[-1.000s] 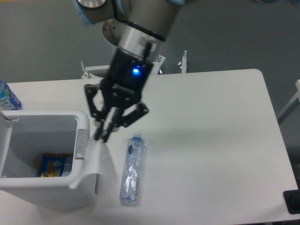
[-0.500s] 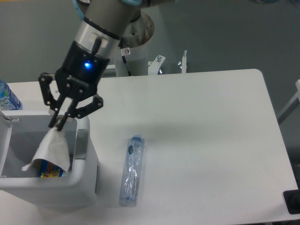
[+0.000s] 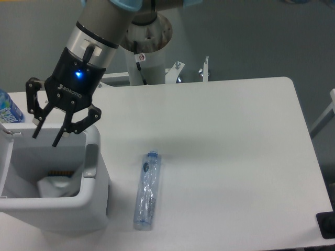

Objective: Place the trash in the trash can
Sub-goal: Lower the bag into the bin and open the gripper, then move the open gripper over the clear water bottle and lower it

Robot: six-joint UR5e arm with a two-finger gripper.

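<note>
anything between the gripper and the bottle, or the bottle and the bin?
Nothing visible. The gripper hangs open over the bin; the bottle lies on bare table just right of it, with the bin's top open.

A white table with rounded corners stands on a grey floor, with a bottle bearing a bright blue-and-white label at its far left edge, cut off by the frame, and a small metal bracket showing just beyond its far edge.
</note>
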